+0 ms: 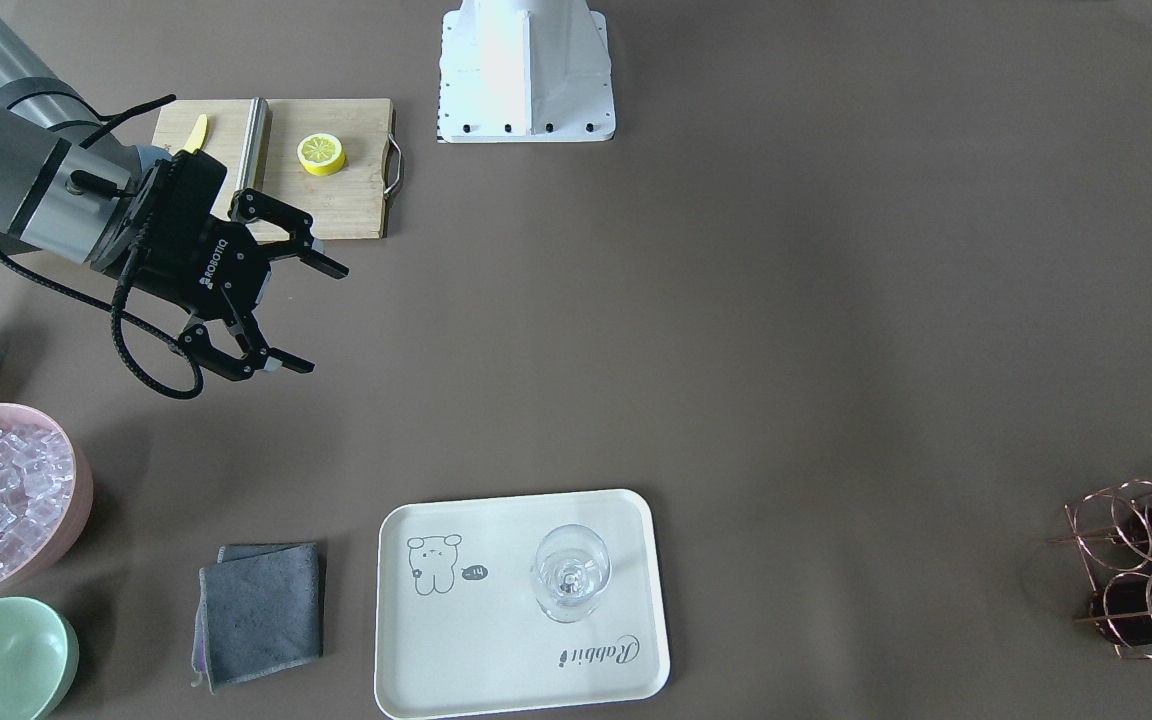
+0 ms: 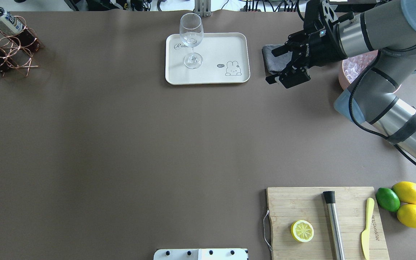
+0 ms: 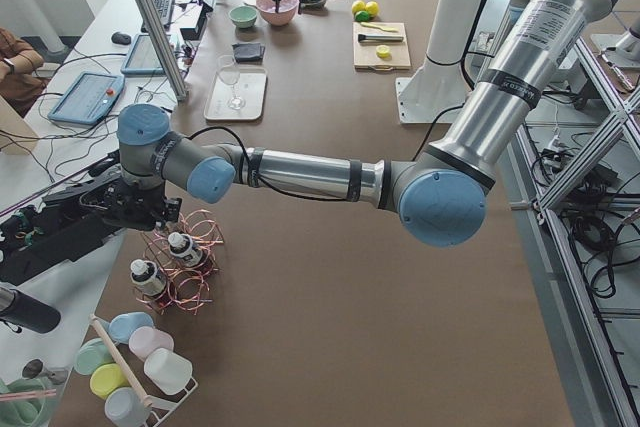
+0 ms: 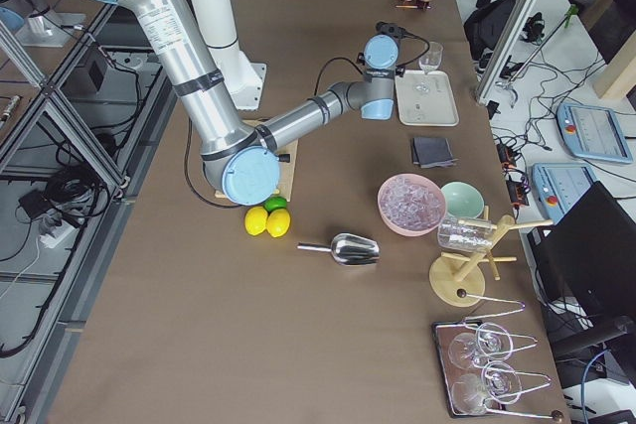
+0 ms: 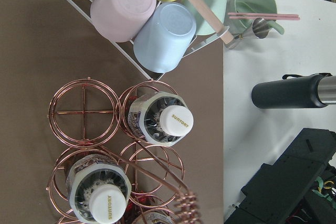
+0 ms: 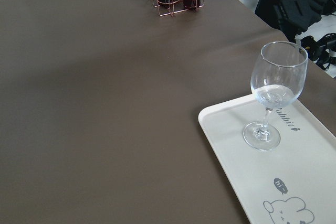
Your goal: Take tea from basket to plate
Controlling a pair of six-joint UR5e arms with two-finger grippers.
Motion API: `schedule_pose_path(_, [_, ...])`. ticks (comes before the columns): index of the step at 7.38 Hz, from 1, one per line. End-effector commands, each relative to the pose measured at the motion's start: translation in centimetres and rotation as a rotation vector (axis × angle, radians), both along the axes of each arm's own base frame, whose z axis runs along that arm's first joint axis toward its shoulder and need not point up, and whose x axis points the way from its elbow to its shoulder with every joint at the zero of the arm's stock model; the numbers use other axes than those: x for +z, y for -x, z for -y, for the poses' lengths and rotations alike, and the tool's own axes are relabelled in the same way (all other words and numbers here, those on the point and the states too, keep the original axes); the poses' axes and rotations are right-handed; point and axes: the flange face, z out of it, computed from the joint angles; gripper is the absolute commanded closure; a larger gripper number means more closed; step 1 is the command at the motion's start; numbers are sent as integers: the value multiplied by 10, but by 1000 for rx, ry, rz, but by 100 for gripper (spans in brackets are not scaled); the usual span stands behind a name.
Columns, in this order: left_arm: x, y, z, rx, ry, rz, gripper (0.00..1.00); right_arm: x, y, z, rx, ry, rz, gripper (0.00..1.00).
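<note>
- Copper wire basket (image 5: 84,112) sits at the counter's far left corner with the tea (image 5: 160,119) in it, so no tea's on the plate (image 2: 229,43) yet.
- Left gripper (image 3: 148,212) hangs right over the basket. Can't tell if its fingers are apart or together.
- Right gripper (image 1: 324,320) is spread wide and empty, beside the plate at the far edge.
- Left to do: grab, lift, carry, set down.
- Count: three teas showing (one half cut off), one basket, one plate, and one wine glass (image 2: 191,39) on it.

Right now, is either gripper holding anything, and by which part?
The right gripper is open, holding nothing. The left gripper, over the basket, is holding nothing either.
</note>
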Motion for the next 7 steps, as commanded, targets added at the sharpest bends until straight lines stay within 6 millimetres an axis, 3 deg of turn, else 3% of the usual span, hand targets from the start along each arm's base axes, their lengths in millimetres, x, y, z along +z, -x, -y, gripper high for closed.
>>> schedule_pose_path(1, [2, -11, -1, -1, -1, -8, 34, 7, 7, -6, 8, -69, 53, 0])
schedule_pose_path(2, [2, -16, -1, 6, -11, -9, 43, 4, 6, -8, 10, -88, 65, 0])
schedule_pose_path(3, [0, -16, -1, -3, -5, -14, 78, 5, 4, -9, 22, -102, 78, 0])
schedule_pose_path(4, [-9, -16, -1, -11, -11, -21, 100, 3, 3, -7, 40, -103, 81, 0])
schedule_pose_path(5, [-17, -8, 0, -20, -17, -23, 100, 3, 3, -7, 47, -103, 81, 0])
schedule_pose_path(6, [-37, -3, -4, -26, -42, -27, 100, 4, 3, -7, 47, -103, 81, 0])
schedule_pose_path(7, [-79, 5, -17, -38, -32, -30, 100, 3, 2, -8, 47, -106, 83, 0])
